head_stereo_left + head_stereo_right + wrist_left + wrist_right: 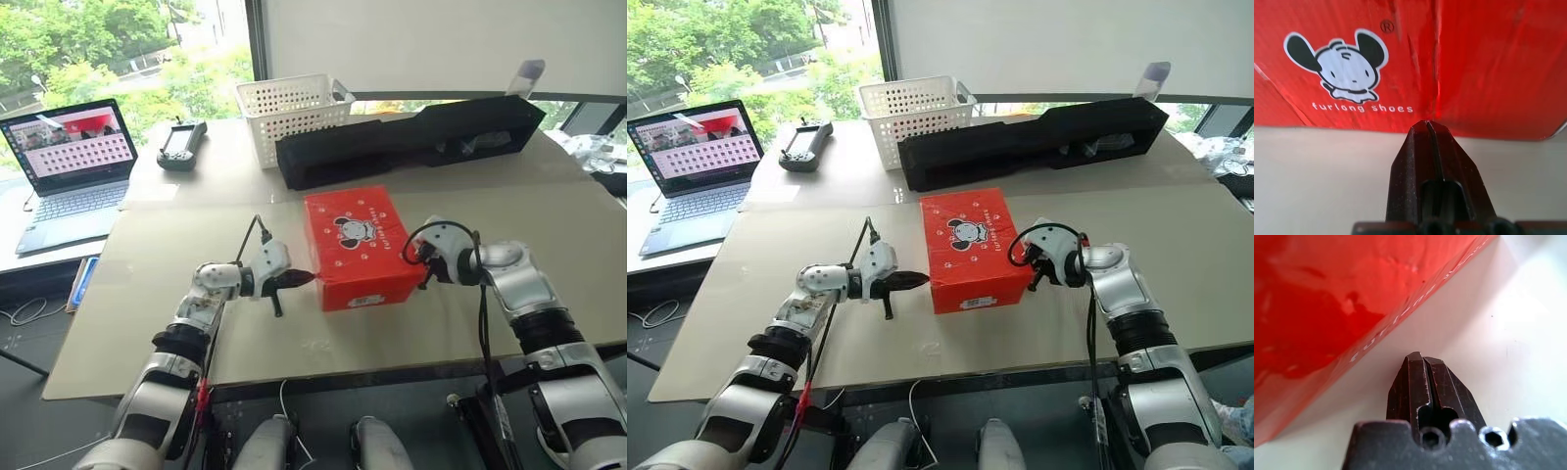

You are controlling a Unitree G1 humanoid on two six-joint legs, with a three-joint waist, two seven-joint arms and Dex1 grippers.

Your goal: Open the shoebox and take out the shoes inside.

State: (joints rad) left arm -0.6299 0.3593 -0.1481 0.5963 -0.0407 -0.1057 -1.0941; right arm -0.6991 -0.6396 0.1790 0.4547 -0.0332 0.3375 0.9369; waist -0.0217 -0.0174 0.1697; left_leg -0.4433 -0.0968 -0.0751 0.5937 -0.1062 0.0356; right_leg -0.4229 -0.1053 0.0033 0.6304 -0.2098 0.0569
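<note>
Left eye view: red shoebox [361, 247] sits lid side up near the middle of the tan table [147, 294], just in front of the long black tray [411, 139]. Left gripper [306, 277], fingers pressed together, points at the box's left side, possibly touching. Right gripper [419, 257], also pinched closed and empty, sits just beside the right side.

The right gripper [1422, 357] is pressing its two black fingers together, tips pointing toward twelve o'clock, just short of the red shoebox [1327, 308] that is lying across the pale table [1518, 333].
</note>
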